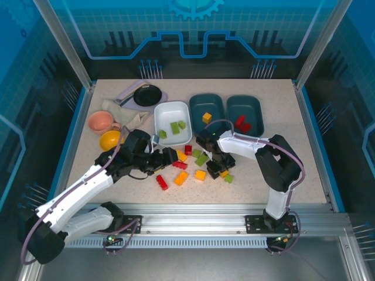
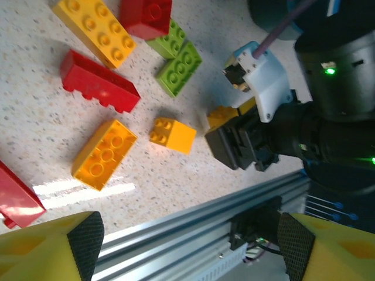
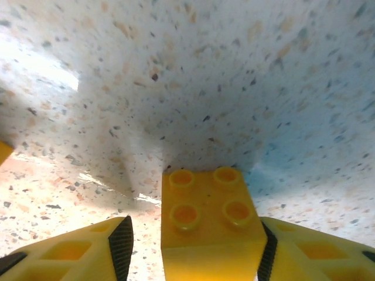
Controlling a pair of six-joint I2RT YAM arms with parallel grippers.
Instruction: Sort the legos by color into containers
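Note:
Several loose legos lie mid-table: red ones (image 1: 162, 182), orange ones (image 1: 181, 178) (image 1: 200, 174) and green ones (image 1: 201, 158) (image 1: 228, 178). The white tray (image 1: 166, 110) holds green bricks, the middle teal tray (image 1: 214, 101) a yellow one, the right teal tray (image 1: 253, 105) red ones. My right gripper (image 1: 215, 170) (image 3: 194, 246) is down on the table, open around a yellow four-stud brick (image 3: 208, 228); its right pad (image 3: 265, 249) touches the brick and the left pad (image 3: 123, 246) stands off. My left gripper (image 1: 170, 157) (image 2: 190, 249) hangs wide open over the bricks, holding nothing.
A pink cup (image 1: 101, 122), yellow bowl (image 1: 109, 140), crumpled cloth (image 1: 126, 114) and black round dish (image 1: 147, 95) crowd the back left. The aluminium rail (image 1: 193, 208) (image 2: 205, 222) runs along the near edge. The two grippers are close together above the brick pile.

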